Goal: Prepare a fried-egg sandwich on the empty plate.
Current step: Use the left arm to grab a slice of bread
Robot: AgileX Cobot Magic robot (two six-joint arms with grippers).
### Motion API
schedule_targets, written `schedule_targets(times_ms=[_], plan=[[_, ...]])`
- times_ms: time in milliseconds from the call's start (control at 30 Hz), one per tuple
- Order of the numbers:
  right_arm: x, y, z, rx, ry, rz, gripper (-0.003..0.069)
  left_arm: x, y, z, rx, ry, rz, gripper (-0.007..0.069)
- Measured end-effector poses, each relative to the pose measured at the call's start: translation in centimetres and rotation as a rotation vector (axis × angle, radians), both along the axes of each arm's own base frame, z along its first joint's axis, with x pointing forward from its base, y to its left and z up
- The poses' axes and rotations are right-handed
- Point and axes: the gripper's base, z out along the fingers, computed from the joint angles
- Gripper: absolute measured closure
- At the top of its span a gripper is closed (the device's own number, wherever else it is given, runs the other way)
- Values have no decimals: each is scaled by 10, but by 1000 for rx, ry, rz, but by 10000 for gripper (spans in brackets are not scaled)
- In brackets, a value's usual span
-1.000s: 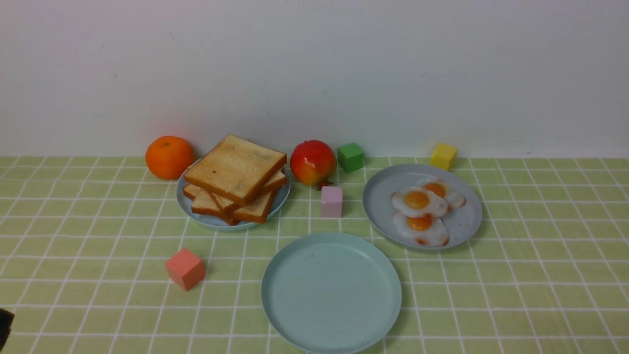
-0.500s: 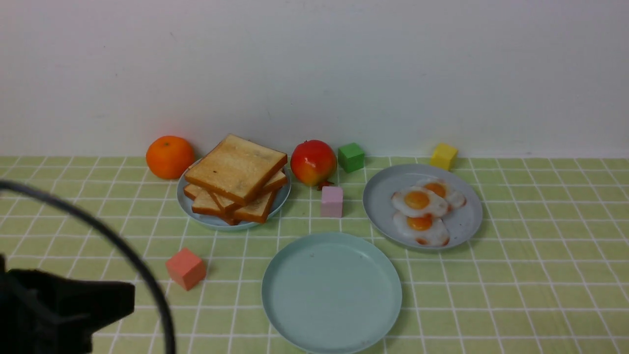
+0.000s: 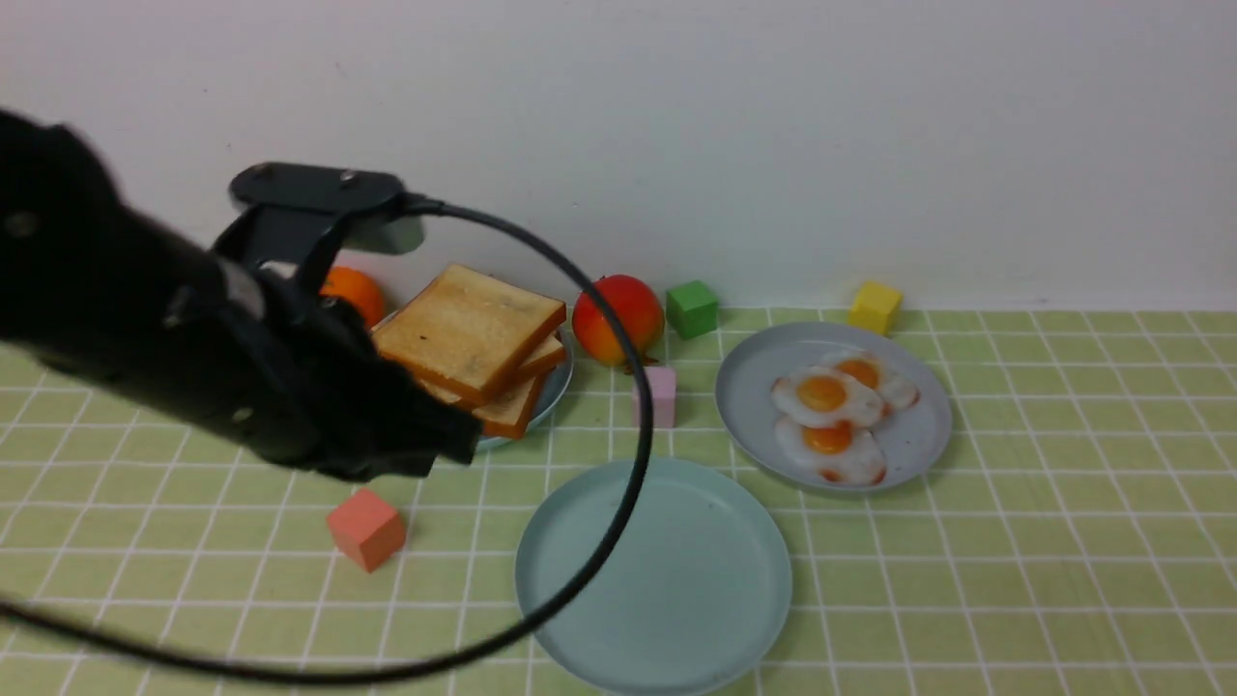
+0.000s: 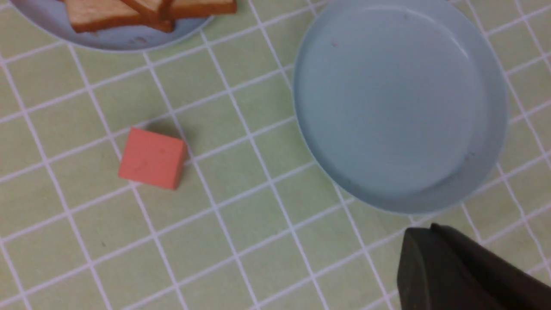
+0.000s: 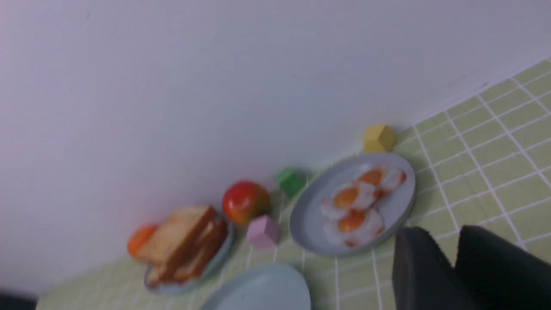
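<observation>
Moved: the left arm (image 3: 193,348) has swung up from the near-left corner and now reaches across the counter (image 3: 1063,541) toward the toast stack (image 3: 471,333). The food and plates lie as before.
Task's things: the empty plate (image 3: 653,570) sits near centre, bare. The toast is far left and the fried eggs (image 3: 829,411) are to the right.
Risk, left: closed jaws reaching the stack can only shove the tilted top slice off its pile unless they part first.
Risk, centre: the arm's cable (image 3: 638,425) loops over the empty plate's left half and in front of the pink cube (image 3: 663,391). A sweep could drag either.
Risk, right: the eggs overlap, so one pinch may lift two.
Left jaws: pressed fully together and holding nothing, high above the counter and still well away from the stack. They do not touch it.
Right jaws: a narrow gap, empty, held up well back from the egg plate (image 5: 301,224).
</observation>
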Motion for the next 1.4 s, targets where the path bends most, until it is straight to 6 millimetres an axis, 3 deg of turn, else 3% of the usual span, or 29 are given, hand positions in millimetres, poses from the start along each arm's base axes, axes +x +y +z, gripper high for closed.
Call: schedule_targets(times_ms=[167,267,367,400,433,533,667,900,1000,1167,1200,1233,1400], plan=[[-5,9,69,-349,244,224,624,63,-22,-16,114,10,38,630],[0,12,98,-469,350,341,656,100,-35,-30,179,-12,29,561],[4,15,109,-494,351,384,657,123,-42,-40,225,-35,21,484],[8,17,113,-497,340,408,657,141,-48,-47,259,-67,16,405],[8,17,114,-497,340,410,657,143,-48,-50,266,-63,16,396],[9,20,115,-487,332,434,655,169,-56,-65,318,-113,2,259],[9,20,114,-494,335,442,655,184,-57,-84,321,-123,2,218],[9,20,114,-495,338,448,652,199,-47,-116,311,-79,29,239],[9,21,114,-490,337,451,651,200,-47,-115,311,-77,31,279],[8,22,114,-473,334,465,649,200,-49,-115,291,-69,34,470],[8,22,114,-472,334,466,649,200,-49,-115,291,-69,34,470],[8,23,114,-470,334,468,648,200,-49,-115,292,-70,30,533],[8,23,114,-463,336,476,643,197,-49,-100,279,-72,37,558]])
